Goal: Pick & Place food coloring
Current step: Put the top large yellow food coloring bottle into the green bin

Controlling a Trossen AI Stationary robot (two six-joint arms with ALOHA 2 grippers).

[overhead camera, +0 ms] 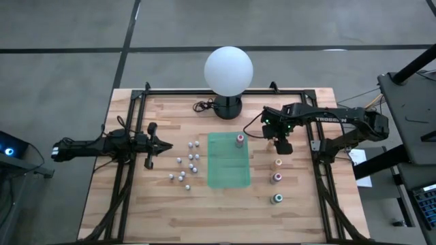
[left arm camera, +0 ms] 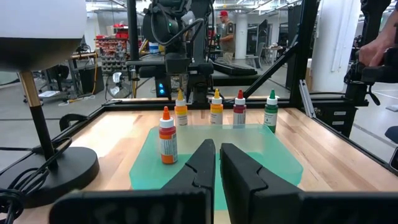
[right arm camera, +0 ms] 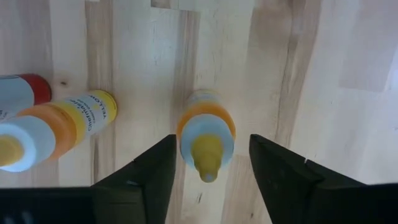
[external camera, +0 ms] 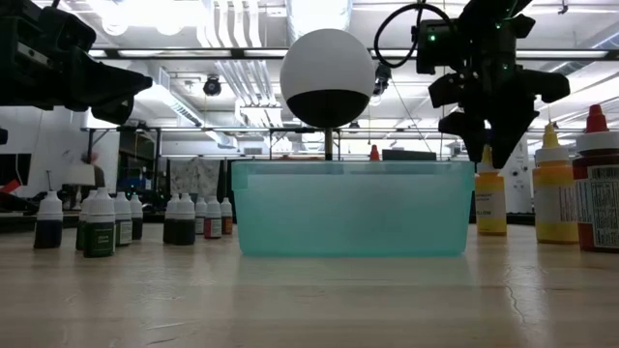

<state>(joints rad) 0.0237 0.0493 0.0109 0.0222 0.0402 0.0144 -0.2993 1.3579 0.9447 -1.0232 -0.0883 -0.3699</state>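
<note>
My right gripper [right arm camera: 212, 142] points down over the table's right half, open, with a finger on each side of an upright food coloring bottle [right arm camera: 206, 138] that has an orange body and a yellow cap. The fingers stand apart from it. Beside it stand a yellow bottle [right arm camera: 68, 124] and a red one [right arm camera: 18, 93], and a green one [overhead camera: 276, 199] is nearer the front. One orange-capped bottle [left arm camera: 166, 135] stands in the green bin [overhead camera: 228, 170]. Several small whitish bottles [overhead camera: 187, 163] stand left of the bin. My left gripper [left arm camera: 217, 152] waits shut at the table's left.
A white globe lamp [overhead camera: 228, 68] on a black base stands at the far middle of the table, its cord [overhead camera: 201, 106] beside the base. Black frame rails [overhead camera: 129, 170] run along the table's left and right sides. Bare wood lies in front of the bin.
</note>
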